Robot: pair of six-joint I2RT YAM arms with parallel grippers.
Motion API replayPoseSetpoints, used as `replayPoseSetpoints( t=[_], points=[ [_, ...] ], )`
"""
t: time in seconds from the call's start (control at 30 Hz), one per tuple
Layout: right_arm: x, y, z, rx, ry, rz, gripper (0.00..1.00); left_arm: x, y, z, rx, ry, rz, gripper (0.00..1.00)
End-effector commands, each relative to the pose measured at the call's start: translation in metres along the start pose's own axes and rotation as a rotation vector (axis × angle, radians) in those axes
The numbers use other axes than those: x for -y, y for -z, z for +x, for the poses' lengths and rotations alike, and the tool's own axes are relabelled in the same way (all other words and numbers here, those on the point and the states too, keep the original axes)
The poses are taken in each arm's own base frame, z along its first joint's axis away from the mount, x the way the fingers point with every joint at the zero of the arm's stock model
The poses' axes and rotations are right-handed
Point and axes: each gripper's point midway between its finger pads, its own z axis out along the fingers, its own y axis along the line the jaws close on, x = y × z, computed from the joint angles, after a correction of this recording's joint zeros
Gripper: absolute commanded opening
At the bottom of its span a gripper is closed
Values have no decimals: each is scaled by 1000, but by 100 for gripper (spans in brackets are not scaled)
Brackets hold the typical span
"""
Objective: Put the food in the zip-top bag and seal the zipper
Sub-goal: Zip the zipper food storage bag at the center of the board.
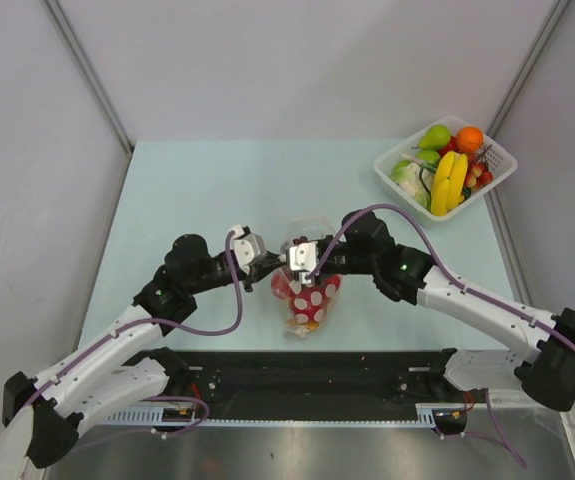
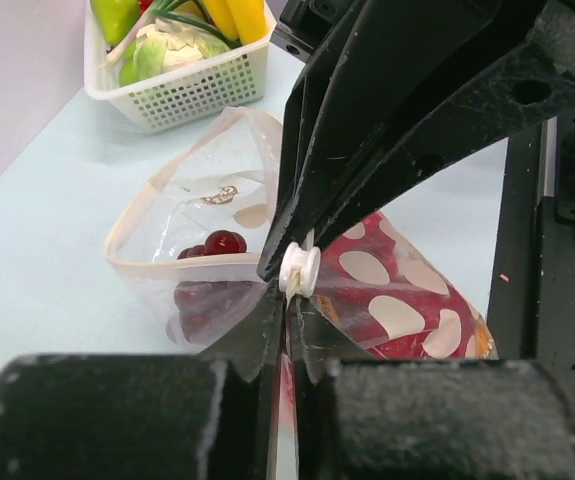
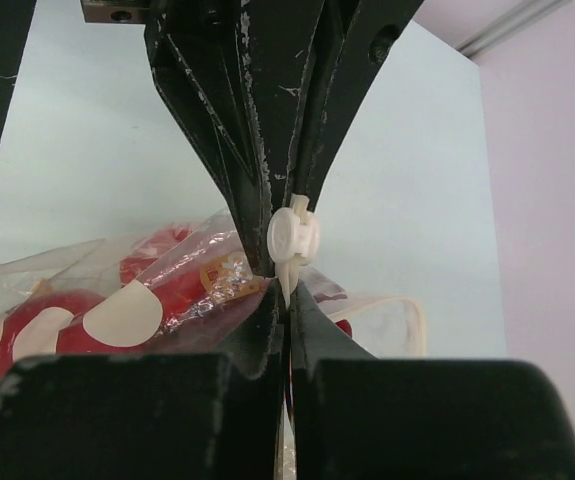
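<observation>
Left wrist view: likely soft, light, slippery bag (image 2: 207, 205), best taken along its stiffer zipper (image 2: 187, 262), with left pincer (image 2: 285, 305) and right pincer (image 2: 289, 260) both clenched on it.

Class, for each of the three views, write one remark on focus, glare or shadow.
Top external: even, soft light, only faint shadows, bag sharp. Left wrist: left pincer blurs dark at the frame's bottom, basket crisp. Right wrist: right pincer likewise blurred up close; glare glints on the crinkled plastic.
</observation>
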Motion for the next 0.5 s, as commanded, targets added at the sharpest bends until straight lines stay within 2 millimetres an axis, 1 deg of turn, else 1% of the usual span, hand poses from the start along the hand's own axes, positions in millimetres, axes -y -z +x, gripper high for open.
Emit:
replayPoseSetpoints(
  t=[0.0,0.1,0.13,0.17,0.2,0.23,0.3,0.33,0.37,0.4,0.43,0.47],
  points=[
    [35,20,-43,100,46,114,0,3,0,-12,42,-46,21,14],
    [34,20,-42,92,36,116,0,4,0,-12,40,-55,29,25],
    [35,20,-43,95,34,117,0,4,0,-12,40,-51,33,24],
    [35,20,-43,99,29,118,0,5,-1,-14,44,-51,38,20],
    [35,20,-43,100,26,117,0,5,-1,-14,44,-51,41,6],
    [34,20,-44,103,27,113,0,5,-2,-14,44,-58,44,0],
    [32,22,-47,110,40,104,0,7,-1,-19,59,-85,59,0],
    [28,23,-47,107,40,89,1,7,0,-21,67,-123,64,0],
    [25,25,-47,110,44,74,20,8,1,-22,66,-139,70,0],
    [24,30,-49,114,62,71,31,9,2,-22,67,-162,78,0],
    [17,32,-49,118,60,39,43,9,3,-23,68,-210,83,0],
    [16,36,-51,124,61,33,58,10,4,-21,59,-228,97,0]
  ],
)
